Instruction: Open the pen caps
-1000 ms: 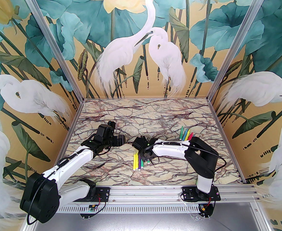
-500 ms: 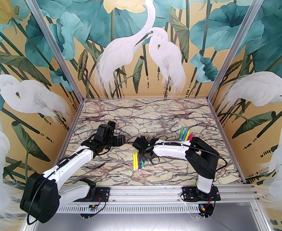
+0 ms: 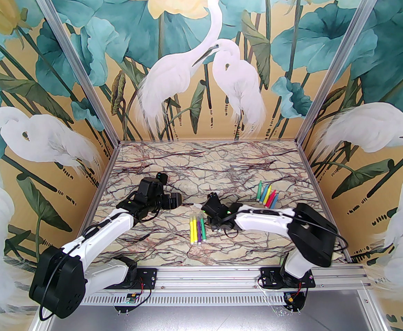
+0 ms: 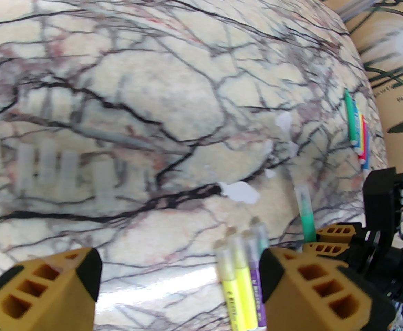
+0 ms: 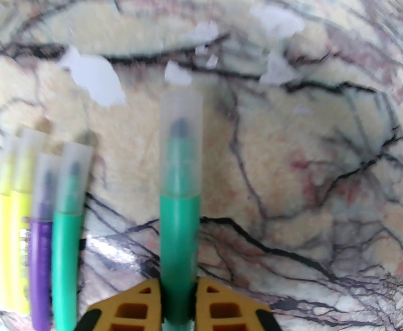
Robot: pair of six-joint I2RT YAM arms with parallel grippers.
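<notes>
Your left end effector [image 3: 175,200] stands wide. Its wrist view shows what the top view does not: blurred, frosted loose caps [image 4: 50,167] at its 9 o'clock on the veined marble surface [image 3: 205,171]. In the top view, four capped pens [image 3: 197,228], two yellow, one purple and one green, lie side by side at its 5 o'clock. Your right end effector [image 5: 175,305] is clamped on a smooth green pen [image 5: 179,240], whose see-through cap [image 5: 181,143] points to 12 o'clock in its wrist view. Bare-tipped pens [image 3: 267,195] fan out at its 2 o'clock.
</notes>
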